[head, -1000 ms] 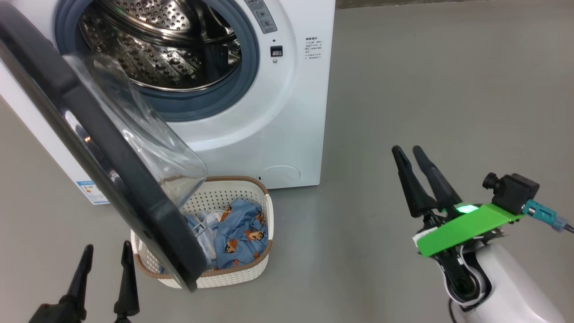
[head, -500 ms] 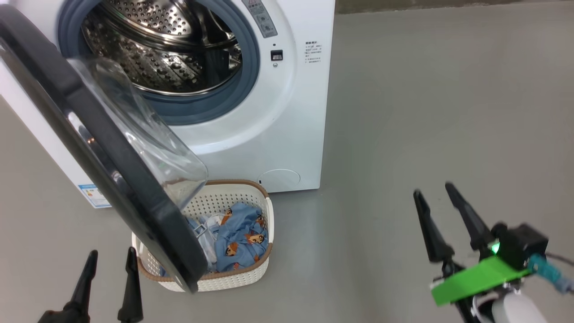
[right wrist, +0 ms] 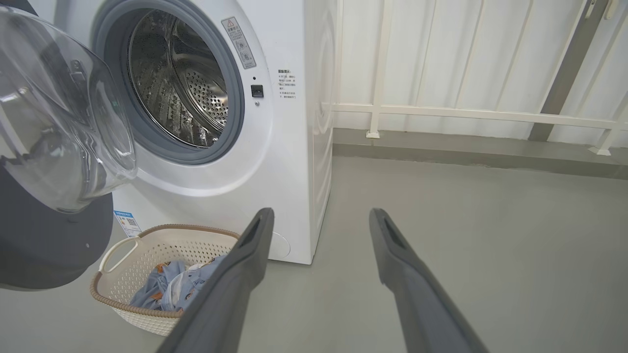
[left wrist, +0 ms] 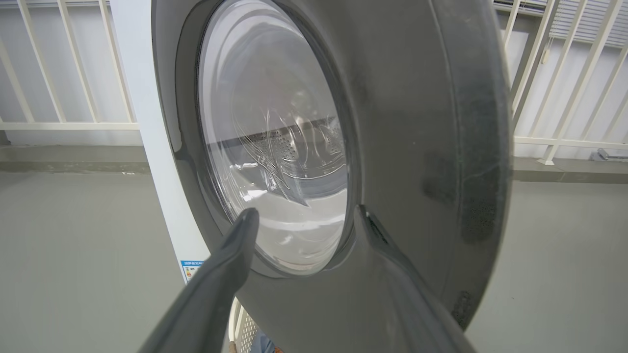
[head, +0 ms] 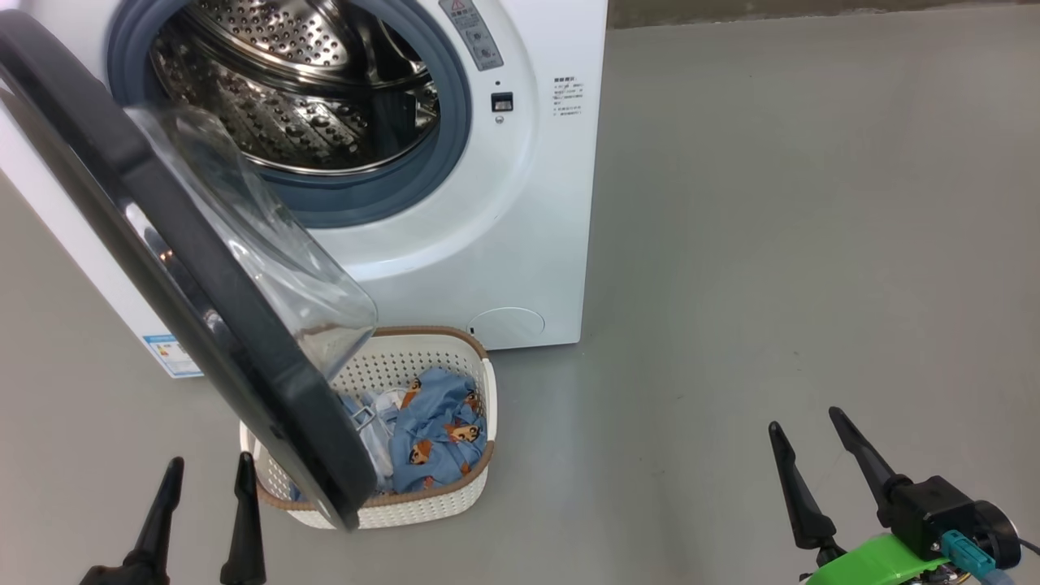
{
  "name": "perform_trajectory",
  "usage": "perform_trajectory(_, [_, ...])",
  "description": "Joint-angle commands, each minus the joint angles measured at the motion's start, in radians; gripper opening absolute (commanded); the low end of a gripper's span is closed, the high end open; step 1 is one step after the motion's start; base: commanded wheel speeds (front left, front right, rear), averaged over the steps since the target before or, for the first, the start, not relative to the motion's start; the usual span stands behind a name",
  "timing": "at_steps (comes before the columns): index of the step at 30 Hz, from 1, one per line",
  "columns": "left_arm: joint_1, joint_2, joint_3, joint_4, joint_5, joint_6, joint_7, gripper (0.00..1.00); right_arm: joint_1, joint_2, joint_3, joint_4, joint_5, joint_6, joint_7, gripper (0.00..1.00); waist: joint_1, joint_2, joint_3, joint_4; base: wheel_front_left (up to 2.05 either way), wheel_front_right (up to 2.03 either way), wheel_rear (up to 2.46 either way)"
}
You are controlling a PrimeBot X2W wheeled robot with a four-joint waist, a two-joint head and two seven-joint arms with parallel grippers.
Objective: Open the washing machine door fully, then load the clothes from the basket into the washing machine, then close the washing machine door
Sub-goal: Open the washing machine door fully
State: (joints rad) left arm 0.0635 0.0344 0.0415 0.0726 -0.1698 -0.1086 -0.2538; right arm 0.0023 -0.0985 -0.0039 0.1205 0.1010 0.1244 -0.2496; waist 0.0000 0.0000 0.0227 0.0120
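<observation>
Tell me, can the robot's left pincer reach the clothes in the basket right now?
Probably not directly. The washing machine door hangs open between the left pincer and the clothes, over the left side of the basket. It would likely need to go around the door.

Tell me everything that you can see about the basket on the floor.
The basket is a small cream-white perforated plastic tub with rounded corners, a brown woven-look rim and a side handle. It stands upright on the grey floor close before the washing machine. The clothes, blue with orange figures, lie inside. The open door hangs above its left part.
</observation>
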Motion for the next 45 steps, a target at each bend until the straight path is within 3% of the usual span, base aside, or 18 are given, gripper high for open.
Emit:
perform_trajectory(1, [-0.010,0.016,0.028,-0.027,0.003,0.008,-0.008,1.00,-0.007,0.000,0.017,-0.010,-0.016,0.006,-0.012,1.00,0.0000,0.0000,0.001,0.002,0.00,0.00,0.00])
perform_trajectory(14, [-0.009,0.016,0.018,-0.028,0.006,0.010,-0.008,1.00,-0.013,0.026,-0.003,0.002,-0.035,0.006,-0.012,1.00,0.0000,0.0000,0.003,0.007,0.00,0.00,0.00])
perform_trajectory(15, [-0.010,0.016,0.017,-0.031,0.007,0.009,-0.008,0.46,-0.013,0.027,-0.005,0.000,-0.037,0.006,-0.012,1.00,0.0000,0.0000,0.004,0.007,0.00,0.00,0.00])
perform_trajectory(16, [-0.010,0.016,0.015,-0.032,0.007,0.007,-0.008,0.00,-0.014,0.027,-0.005,-0.002,-0.038,0.006,-0.012,1.00,0.0000,0.0000,0.004,0.007,0.00,0.00,0.00])
perform_trajectory(23, [-0.027,0.016,0.024,-0.084,-0.003,0.002,-0.008,0.00,-0.014,0.032,-0.012,-0.005,-0.042,0.006,-0.012,1.00,0.0000,0.0000,0.004,0.006,0.00,0.00,0.00])
perform_trajectory(34, [-0.130,0.016,0.065,-0.430,0.015,-0.014,-0.008,0.00,-0.019,0.033,-0.016,-0.015,-0.043,0.006,-0.012,1.00,0.0000,0.0000,0.011,0.009,0.00,0.00,0.00])
perform_trajectory(38, [-0.167,0.021,-0.037,-0.554,0.020,-0.021,-0.008,0.00,-0.024,0.029,-0.008,-0.012,-0.044,0.006,-0.012,1.00,0.0000,0.0000,0.014,0.006,0.00,0.00,0.00])
perform_trajectory(45, [-0.186,0.059,-0.270,-0.591,0.032,-0.022,-0.008,0.00,-0.030,0.026,0.001,-0.007,-0.042,0.006,-0.012,1.00,0.0000,0.0000,0.016,0.003,0.00,0.00,0.00])
